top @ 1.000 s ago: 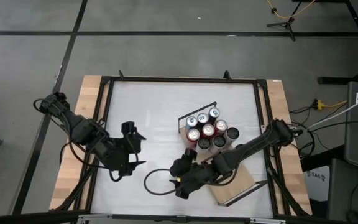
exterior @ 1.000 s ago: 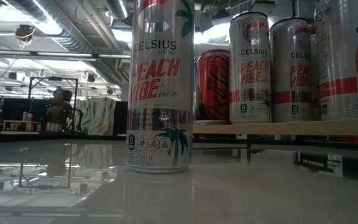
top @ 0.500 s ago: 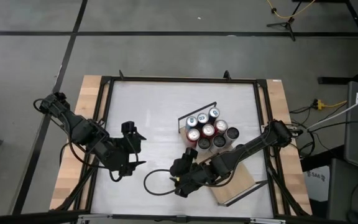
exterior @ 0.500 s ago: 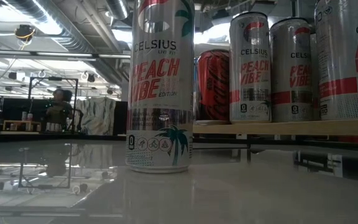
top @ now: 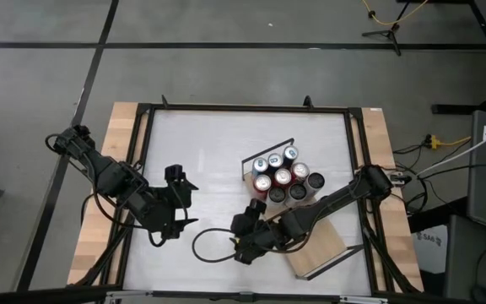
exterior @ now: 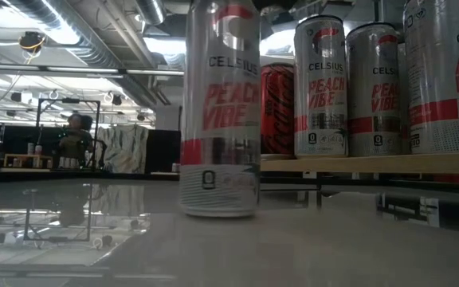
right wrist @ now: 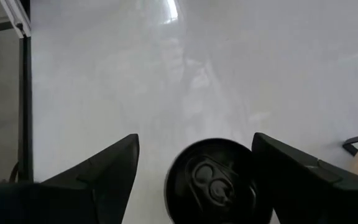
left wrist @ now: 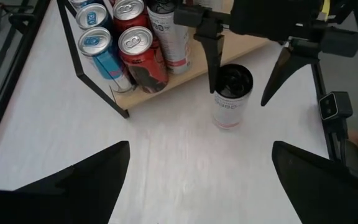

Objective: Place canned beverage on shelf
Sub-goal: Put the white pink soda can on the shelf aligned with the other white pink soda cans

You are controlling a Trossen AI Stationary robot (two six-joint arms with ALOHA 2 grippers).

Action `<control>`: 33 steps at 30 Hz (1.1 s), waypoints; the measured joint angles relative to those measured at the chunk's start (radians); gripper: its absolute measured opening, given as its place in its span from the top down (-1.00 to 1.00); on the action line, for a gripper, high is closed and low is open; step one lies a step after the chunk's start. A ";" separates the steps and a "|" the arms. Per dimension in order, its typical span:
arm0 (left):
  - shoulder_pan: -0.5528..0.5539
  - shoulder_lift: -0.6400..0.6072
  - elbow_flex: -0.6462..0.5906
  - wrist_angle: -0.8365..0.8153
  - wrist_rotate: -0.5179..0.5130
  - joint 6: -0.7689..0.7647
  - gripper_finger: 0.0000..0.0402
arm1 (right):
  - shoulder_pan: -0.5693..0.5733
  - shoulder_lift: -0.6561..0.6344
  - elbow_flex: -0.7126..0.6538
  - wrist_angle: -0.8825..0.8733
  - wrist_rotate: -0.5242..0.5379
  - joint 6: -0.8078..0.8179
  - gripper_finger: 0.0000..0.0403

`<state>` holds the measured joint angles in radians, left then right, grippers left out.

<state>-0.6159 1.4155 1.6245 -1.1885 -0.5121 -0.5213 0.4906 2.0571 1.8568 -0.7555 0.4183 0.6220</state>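
Observation:
A silver Celsius can stands upright on its base on the white tabletop, just in front of the shelf. My right gripper is open and has come down over the can's top, one finger on either side of it. The other finger stands clear of the can. Several cans stand on the shelf's far end by the black wire rail. My left gripper hangs open at the table's left, with nothing between its fingers. My right gripper touches the can with the inner side of one finger, against the upper side wall just below the rim. The fingers slant down from above, coming from the table's right. The can stands upright on the table.
The shelf's near half is bare wood, with a wire rail at its near end. A black cable loop sticks out in the air from the right gripper. The table's black frame runs along the edges. A person sits far behind.
My right gripper has sunk a little over the can. The can has slid a short way sideways on the table and turned about its upright axis, so another part of its label faces the low view. It is still upright.

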 joint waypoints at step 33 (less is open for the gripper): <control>0.000 0.000 0.000 0.000 0.000 0.000 -0.92 | -0.041 -0.002 0.179 -0.088 -0.189 -0.347 -0.52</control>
<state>-0.6159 1.4155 1.6245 -1.1886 -0.5120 -0.5208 0.4496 2.0552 2.0354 -0.8440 0.2290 0.2750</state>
